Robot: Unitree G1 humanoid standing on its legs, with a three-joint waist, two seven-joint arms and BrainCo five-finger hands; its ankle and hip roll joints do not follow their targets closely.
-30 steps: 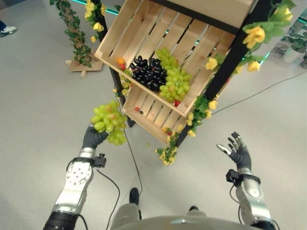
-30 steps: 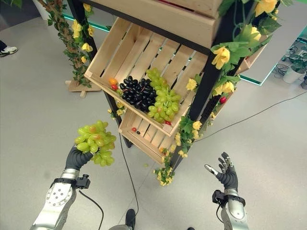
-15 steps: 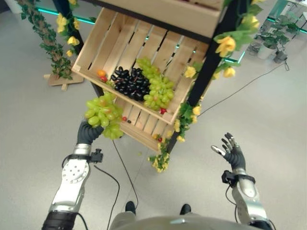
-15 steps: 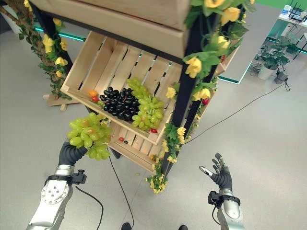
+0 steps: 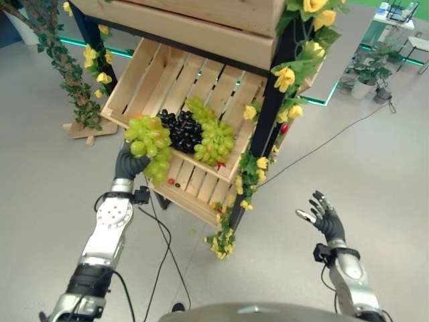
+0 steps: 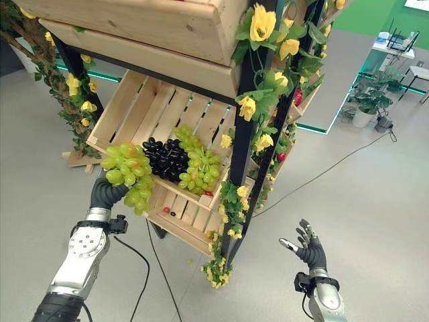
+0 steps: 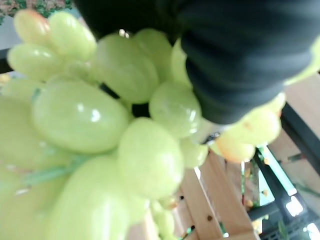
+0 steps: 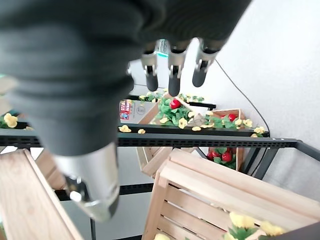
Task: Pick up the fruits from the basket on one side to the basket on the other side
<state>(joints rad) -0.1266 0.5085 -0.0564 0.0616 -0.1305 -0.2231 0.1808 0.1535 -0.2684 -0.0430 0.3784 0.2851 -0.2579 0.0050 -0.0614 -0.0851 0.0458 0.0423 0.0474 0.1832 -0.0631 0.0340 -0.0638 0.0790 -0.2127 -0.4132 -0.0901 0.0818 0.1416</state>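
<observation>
Holding a big bunch of green grapes (image 5: 149,142), the left hand (image 5: 129,164) has its fingers curled up round the bottom of the bunch, over on the left, right at the near-left corner of the tilted wooden crate (image 5: 149,67). The bunch overlaps the crate's near lip in the head views, so I can't tell if it's touching the wood or just in front of it. Up close in the left wrist view it's pretty much all fat green grapes (image 7: 80,115) with the dark ribbed cover of the hand over them.

Moving right, inside that crate there's a bunch of black grapes (image 5: 177,129) lying against the near lip, and just to the right of it, touching, another pile of green grapes (image 5: 211,131). Below that sits a lower crate (image 5: 194,188) with a couple of small red fruits (image 5: 170,181) on its slats. The black stand post (image 5: 265,127) runs down the right side of the crates, wrapped in leaves and yellow flowers (image 5: 284,77).

Far right and near, the right hand (image 5: 323,218) hangs well apart from the stand over bare grey floor (image 5: 375,174), fingers spread and relaxed, holding nothing. Its wrist view shows the straight dark-tipped fingers (image 8: 172,72).
</observation>
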